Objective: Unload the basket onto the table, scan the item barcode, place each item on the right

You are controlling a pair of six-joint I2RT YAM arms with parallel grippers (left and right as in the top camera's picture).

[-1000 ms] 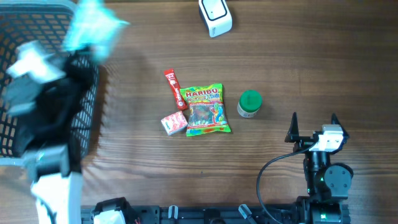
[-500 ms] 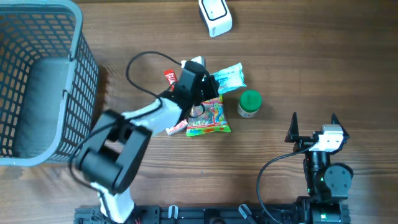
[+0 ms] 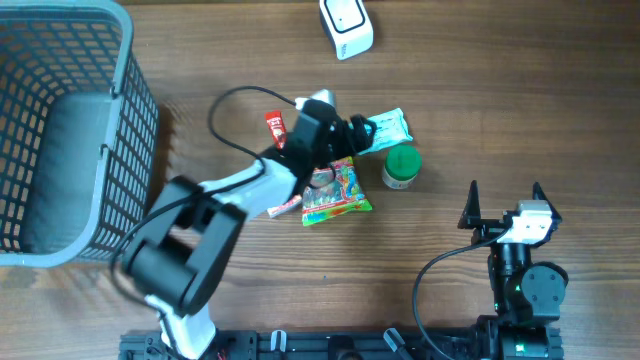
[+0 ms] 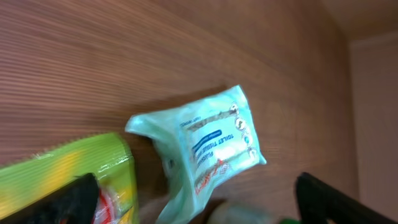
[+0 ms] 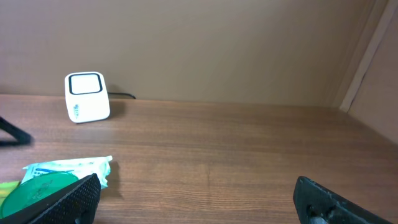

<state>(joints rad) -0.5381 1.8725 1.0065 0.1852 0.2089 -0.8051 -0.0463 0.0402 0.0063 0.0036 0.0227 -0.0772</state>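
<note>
Overhead view, starting closest to the robot: the right claw (image 3: 505, 190) is held well above the counter (image 3: 500, 90). It is wide open, holds nothing, and is well away from the things.

Next comes the left arm, reaching to the middle. Half a second ago the left claw (image 3: 365, 131) was pinching the tissue pack (image 3: 388, 126). Now it has let go, and the pack lies on the counter right at its tips, a bit further right than before. The left wrist view shows the same thing: the fingers (image 4: 336, 199) stand far apart and the pack lies loose past them. I cannot see a barcode on it.

So I think the pack is put down, not being scanned. Something must be picked up again and shown to the scanner (image 3: 346, 25).

The candy bag (image 3: 337, 190) lies partly under the arm. The green-topped bottle (image 3: 402, 165) is just beside the pack and could get bumped. The red stick (image 3: 274, 128) is on the arm's other side. The basket (image 3: 130, 150) stands at the left. The scanner stands at the far edge, well apart, with bare counter in between.
</note>
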